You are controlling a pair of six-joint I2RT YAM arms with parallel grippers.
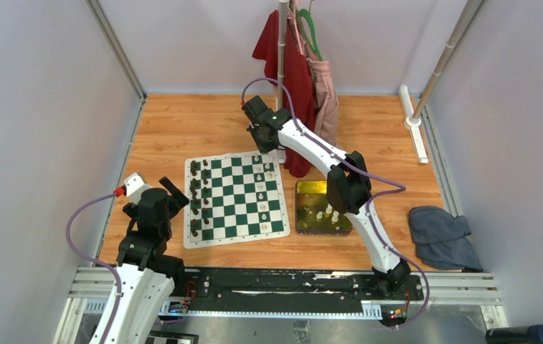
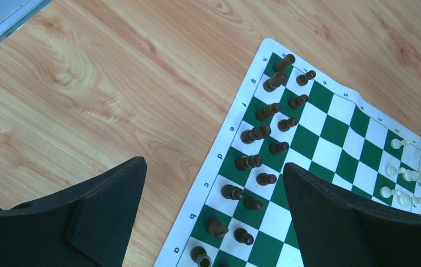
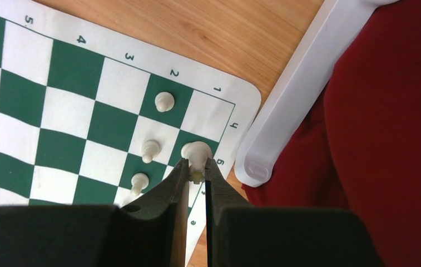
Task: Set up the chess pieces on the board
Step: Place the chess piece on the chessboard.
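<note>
**While the Left Gripper Hung Open, the Right Pinched a White Chessman at the Board's Far Right Corner**

Where the wooden tabletop [image 1: 182, 122] lay bare to the left of the board [image 1: 231, 208], the left gripper [image 1: 171, 192] hung over it with its fingers spread wide and nothing between them. Its wrist view looked past both black fingers [image 2: 113, 194] to the dark brown chessmen [image 2: 258, 133], which stood in two files along the mat's left edge.

Across the green and white squares, the cream-white chess pieces [image 1: 262, 188] already placed stood near the right edge. Eight white pawns [image 3: 150, 150] stood in the row marked 2, each on its own square.

At the far right corner, the right gripper [image 3: 197, 167] was closed on a round-topped white chessman [image 3: 198, 151], its fingertips pinching the piece near its top. That piece was over the dark corner-file square lettered g. Whether its base touched the mat could not be told.

Just right of the board lay a yellow-green tray [image 1: 311, 188], holding several more white chessmen [image 1: 326, 213]. Behind the corner, a white rack foot [image 3: 291, 94] and a hanging red garment [image 3: 391, 111] stood close to the mat. Farther right, a blue-grey cloth [image 1: 440, 236] lay crumpled on the table.
</note>
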